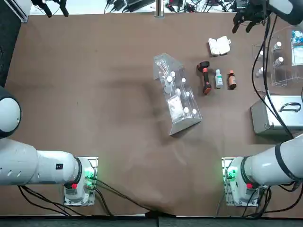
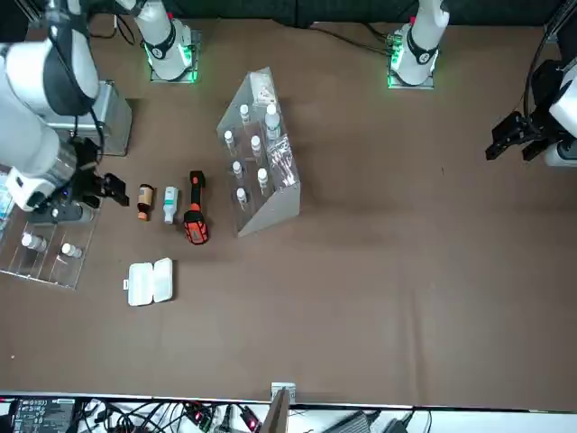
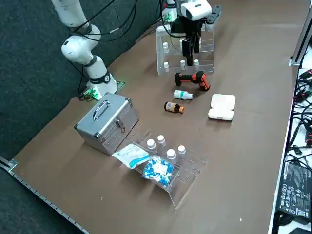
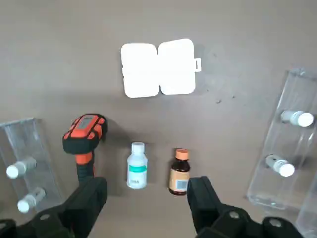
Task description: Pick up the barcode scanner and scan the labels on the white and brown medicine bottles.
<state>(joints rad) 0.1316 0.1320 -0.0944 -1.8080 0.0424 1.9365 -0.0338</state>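
The black and orange barcode scanner [image 1: 205, 77] lies on the brown table, also in the front view [image 2: 195, 216] and the right side view [image 3: 192, 80]. Beside it lie the white bottle [image 1: 218, 78] with a teal band and the brown bottle [image 1: 231, 79]. In the wrist view the scanner [image 4: 84, 141], white bottle [image 4: 136, 166] and brown bottle [image 4: 179, 171] lie side by side. My right gripper [image 4: 146, 198] hangs open and empty well above them, touching nothing. It also shows from overhead [image 1: 243, 23], from across [image 2: 104, 185] and from the side [image 3: 190, 51].
A white clamshell case [image 1: 219, 46] lies just beyond the bottles. A clear rack of white-capped vials [image 1: 177, 97] stands left of the scanner, another vial rack [image 3: 170, 158] and a metal case [image 3: 105, 122] sit at the table's right side.
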